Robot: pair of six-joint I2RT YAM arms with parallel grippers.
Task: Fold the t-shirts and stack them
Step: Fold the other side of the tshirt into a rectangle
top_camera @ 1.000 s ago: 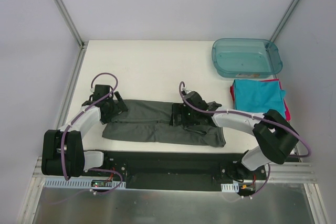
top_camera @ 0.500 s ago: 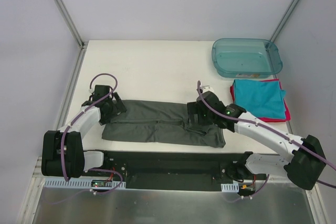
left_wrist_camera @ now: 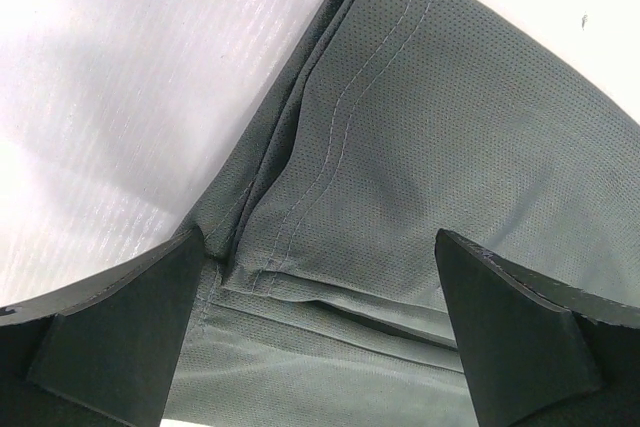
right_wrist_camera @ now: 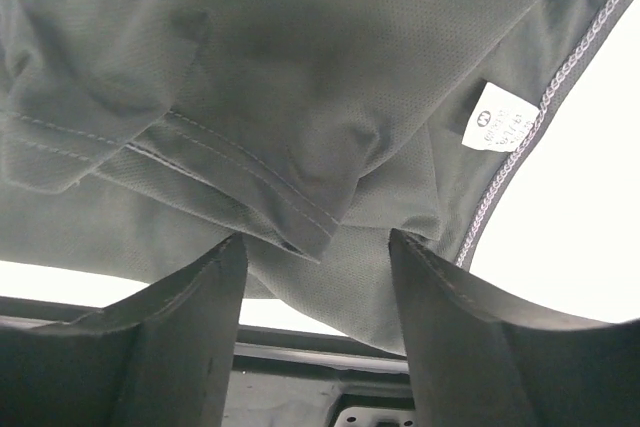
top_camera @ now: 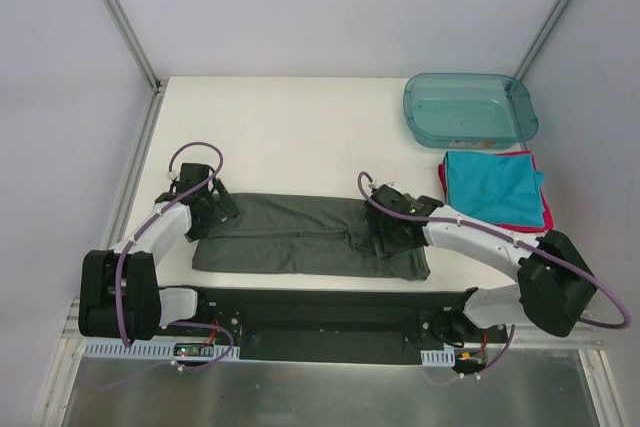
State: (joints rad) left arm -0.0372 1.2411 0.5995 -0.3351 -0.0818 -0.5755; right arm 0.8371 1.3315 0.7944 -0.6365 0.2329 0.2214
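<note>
Grey tee (top_camera: 300, 237) folded into a long band by the desk's (top_camera: 290, 137) near edge, long axis running left to right.
Left end effector (top_camera: 205, 209) released over its left end; right end effector (top_camera: 385, 237) straddles a fold near the label (right_wrist_camera: 498, 117); I cannot tell if it is grasping.

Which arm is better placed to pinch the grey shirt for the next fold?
Probably the right. The right gripper has a bunched hem of the grey t-shirt between its fingers, near the neck label. The left gripper is spread wide over flat cloth at the other end.
</note>
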